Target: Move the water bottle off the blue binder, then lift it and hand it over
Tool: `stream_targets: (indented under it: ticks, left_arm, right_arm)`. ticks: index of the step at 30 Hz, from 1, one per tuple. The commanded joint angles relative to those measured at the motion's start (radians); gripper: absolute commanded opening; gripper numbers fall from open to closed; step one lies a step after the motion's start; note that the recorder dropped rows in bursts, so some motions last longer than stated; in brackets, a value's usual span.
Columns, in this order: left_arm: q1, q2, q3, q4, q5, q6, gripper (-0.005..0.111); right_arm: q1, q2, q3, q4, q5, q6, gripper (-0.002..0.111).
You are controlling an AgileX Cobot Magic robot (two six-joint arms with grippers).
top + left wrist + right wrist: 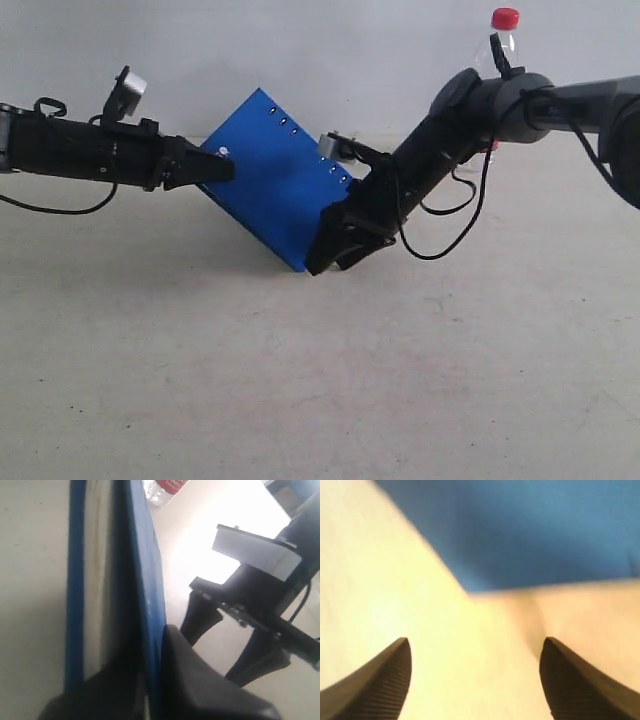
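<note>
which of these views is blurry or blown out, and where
Right wrist view: the blue binder is out of focus, the table has a yellow cast, only the ribbed fingers of the right end effector look sharp. Left wrist view: glare blows out the table beyond the binder. Exterior view: even light, slightly soft, faint shadow under the binder.

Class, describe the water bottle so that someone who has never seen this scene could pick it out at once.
Find the black arm reaching in from the right of the exterior view. Behind its upper joint, against the pale wall, stands a small clear water bottle, partly hidden. Its red cap sets it apart from the black arms and the blue binder.
</note>
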Motion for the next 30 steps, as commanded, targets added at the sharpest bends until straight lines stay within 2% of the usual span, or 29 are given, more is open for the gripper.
stream_targets:
  ticks: [1, 3, 5, 7, 12, 18, 23, 27, 30]
  left_arm:
    - [0.035, -0.072, 0.003, 0.105, 0.016, 0.046, 0.005]
    - [0.050, -0.107, 0.003, 0.140, 0.014, 0.048, 0.005]
    - [0.058, -0.140, 0.003, 0.175, 0.024, 0.048, 0.005]
    - [0.060, -0.167, 0.003, 0.251, 0.043, 0.048, 0.005]
    - [0.056, -0.211, 0.003, 0.395, 0.129, 0.033, 0.005]
    - [0.056, -0.231, 0.003, 0.403, 0.162, 0.059, 0.005]
    - [0.056, -0.231, 0.003, 0.398, 0.162, 0.059, 0.005]
    - [0.054, -0.231, 0.003, 0.390, 0.162, 0.059, 0.005]
    - [0.054, -0.231, 0.003, 0.361, 0.162, 0.065, 0.005]
  right_arm:
    - [0.000, -0.021, 0.041, -0.321, 0.007, 0.096, 0.066]
    - [0.000, -0.026, 0.041, -0.455, 0.007, 0.196, 0.066]
    - [-0.003, -0.028, 0.041, -0.510, 0.007, 0.208, 0.066]
    - [-0.007, -0.032, 0.041, -0.475, 0.007, 0.174, 0.066]
    - [-0.017, -0.079, 0.041, -0.221, 0.007, -0.082, 0.066]
    - [-0.017, -0.167, 0.041, -0.216, 0.007, -0.204, 0.066]
    - [-0.015, -0.174, 0.041, -0.214, -0.229, -0.295, 0.068]
    - [0.000, -0.155, 0.041, -0.212, -0.357, -0.315, 0.085]
    - [0.033, -0.145, 0.041, -0.208, -0.407, -0.354, 0.086]
